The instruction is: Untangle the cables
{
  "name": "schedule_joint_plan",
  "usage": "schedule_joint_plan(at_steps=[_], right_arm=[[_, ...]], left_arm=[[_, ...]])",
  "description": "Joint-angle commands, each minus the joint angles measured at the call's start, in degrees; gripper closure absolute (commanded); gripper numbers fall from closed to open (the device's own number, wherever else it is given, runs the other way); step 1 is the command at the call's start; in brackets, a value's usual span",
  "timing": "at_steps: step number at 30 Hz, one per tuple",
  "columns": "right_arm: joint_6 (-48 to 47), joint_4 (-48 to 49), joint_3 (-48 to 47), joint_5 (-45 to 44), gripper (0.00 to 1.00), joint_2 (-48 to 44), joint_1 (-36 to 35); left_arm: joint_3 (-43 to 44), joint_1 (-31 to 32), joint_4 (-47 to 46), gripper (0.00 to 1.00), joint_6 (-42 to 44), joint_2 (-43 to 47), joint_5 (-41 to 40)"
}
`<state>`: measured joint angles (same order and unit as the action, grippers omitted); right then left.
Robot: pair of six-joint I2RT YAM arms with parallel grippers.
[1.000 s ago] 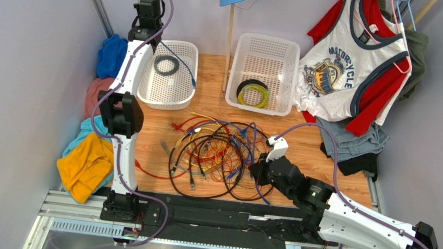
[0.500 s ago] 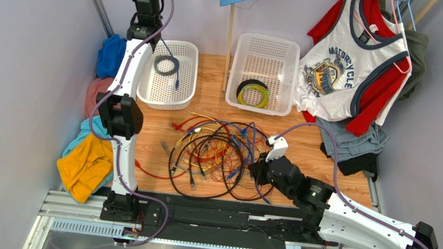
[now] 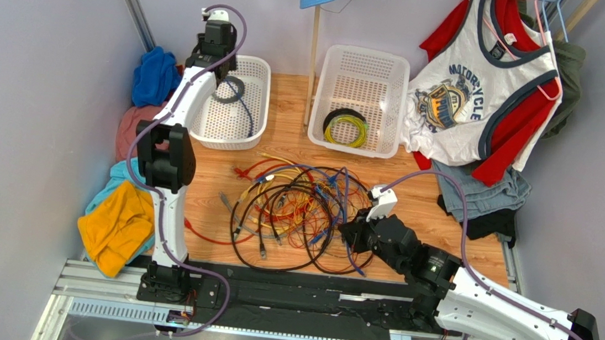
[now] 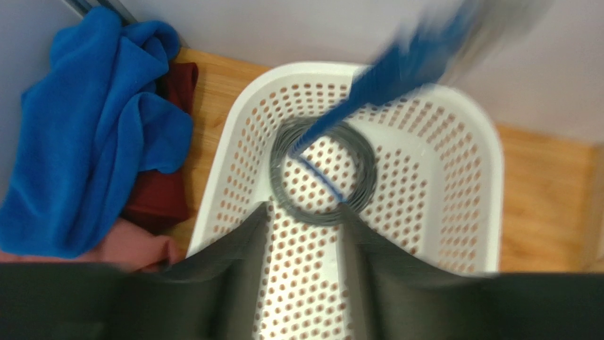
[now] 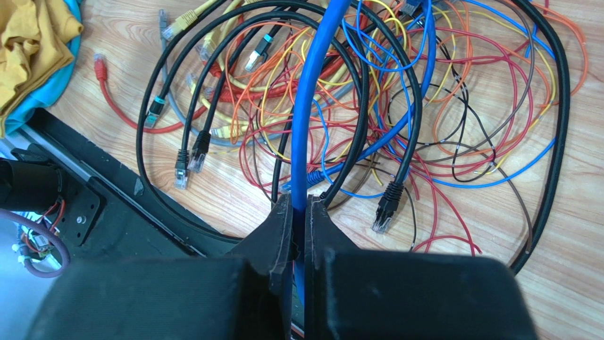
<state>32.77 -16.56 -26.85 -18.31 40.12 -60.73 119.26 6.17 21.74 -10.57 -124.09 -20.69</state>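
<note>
Starting at the right gripper [image 5: 300, 204], we are seeing its jaws pressing together on a thick blue cable [image 5: 312, 106]. That cable is running straight out from the fingertips into the cables [image 3: 298, 207], which are lying as a heap of black, red, orange, yellow and blue loops in the middle of the tabletop [image 3: 285, 127]. We are judging that the grip is sitting well above the tabletop at the right side of the heap so that one strand can be drawn out while the others are lying slack around it. The left gripper [image 4: 305, 219] is hanging above the white basket [image 4: 425, 184] at the far left of the tabletop, its jaws standing apart with nothing between them. A blue wire [image 4: 397, 67] is showing as a streak over the basket, its thin end crossing the black ring coil [image 4: 361, 152] on the basket floor. The blur is making this hard to confirm, but the wire seems to be free of the gripper. We are reading the basket as the place for separated strands. A second basket [image 3: 366, 68] is holding a yellow-green coil [image 3: 345, 128], and most of the heap is waiting to be sorted.
</note>
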Motion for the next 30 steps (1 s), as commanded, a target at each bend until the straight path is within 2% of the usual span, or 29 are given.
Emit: schedule_joint_plan(at_steps=[1, 6, 11, 12, 16, 20, 22, 25, 26, 28, 29, 30], right_arm=[[0.5, 2.1, 0.5, 0.6, 1.0, -2.1, -0.2], [-1.1, 1.5, -0.4, -0.4, 1.0, -3.1, -0.3], [-3.0, 3.5, -2.6, 0.5, 1.0, -1.8, -0.2], [-3.1, 3.5, -3.2, 1.0, 1.0, -1.3, -0.1], [-2.7, 2.8, -5.1, 2.7, 1.0, -0.5, -0.3], [-2.1, 2.1, -4.9, 3.4, 1.0, -2.4, -0.3], [-2.7, 1.7, -5.3, 2.9, 1.0, -3.0, -0.3], [-5.2, 1.5, -8.0, 3.2, 1.0, -3.3, -0.3], [-6.1, 1.5, -9.1, 3.6, 1.0, -2.8, -0.3], [-8.1, 1.4, -12.6, 4.5, 1.0, -2.0, -0.4], [-8.6, 1.5, -13.8, 4.7, 1.0, -1.1, -0.3], [-9.0, 1.5, -15.5, 4.8, 1.0, -0.6, -0.2]], left_arm=[[1.1, 0.9, 3.0, 0.01, -1.0, 7.1, -0.8], [-3.7, 1.3, 1.1, 0.01, -2.8, 15.3, 1.6], [-13.9, 9.0, -4.2, 0.01, -1.4, 27.0, -1.2], [-15.6, 11.7, -4.9, 0.07, -1.2, 28.5, -2.3], [-26.2, 14.7, -7.8, 0.19, -3.3, 35.4, -2.0], [-32.8, 14.7, -7.9, 0.2, -6.0, 39.3, -2.7], [-35.2, 14.7, -6.1, 0.16, -7.2, 41.4, -2.1], [-39.4, 15.1, -5.2, 0.07, -11.0, 45.6, 3.0], [-41.0, 15.4, -5.4, 0.05, -13.4, 46.9, 7.7], [-47.0, 17.0, -8.7, 0.02, -15.8, 50.7, 13.2], [-49.4, 17.8, -10.6, 0.02, -18.0, 51.9, 18.7], [-54.5, 19.6, -15.5, 0.01, -19.2, 54.2, 21.0]])
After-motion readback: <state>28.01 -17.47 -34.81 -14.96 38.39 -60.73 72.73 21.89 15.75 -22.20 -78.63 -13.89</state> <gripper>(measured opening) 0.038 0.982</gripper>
